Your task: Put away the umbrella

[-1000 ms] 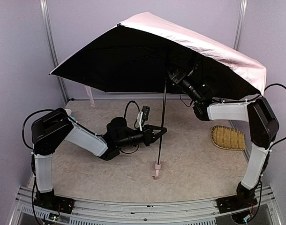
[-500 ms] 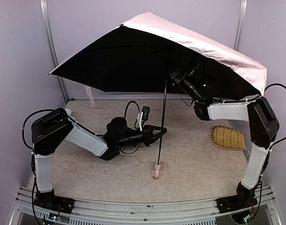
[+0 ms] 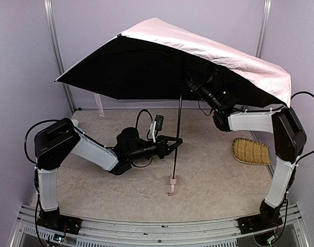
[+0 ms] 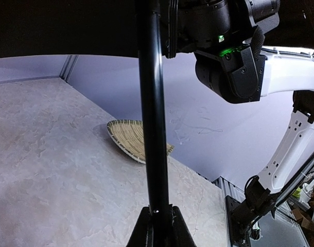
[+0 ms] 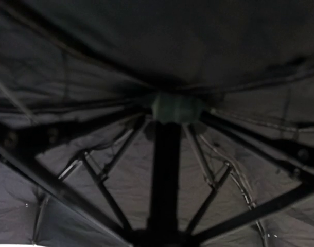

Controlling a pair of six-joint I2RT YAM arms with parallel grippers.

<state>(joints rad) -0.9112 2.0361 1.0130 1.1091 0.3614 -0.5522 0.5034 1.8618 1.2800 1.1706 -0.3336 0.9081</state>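
Canopy just rocked: over the last half second the far-left corner of the umbrella (image 3: 208, 51) has swung out to the left and dropped a touch, so I see more of the pink top than I did a moment ago. The shaft (image 3: 177, 128) has barely shifted. It stands nearly upright over the middle of the bench (image 3: 95, 185), with the handle (image 3: 172, 183) low at the near end, and I can't tell whether it touches the surface. My left tool (image 4: 158, 229) is clamped on the shaft low down, one finger on either side, steadying it. My right tool (image 3: 192, 83) is up under the canopy beside the top of the shaft, but it's too dark there for me to tell what it is pinched on. From the right wrist the ribs (image 5: 103, 193) are spread out from the hub (image 5: 175, 107), so I judge that was only a wobble, not a collapse: the umbrella is fully open and the closing is not yet done. The straw mat (image 3: 249, 151) sits well off to the right.
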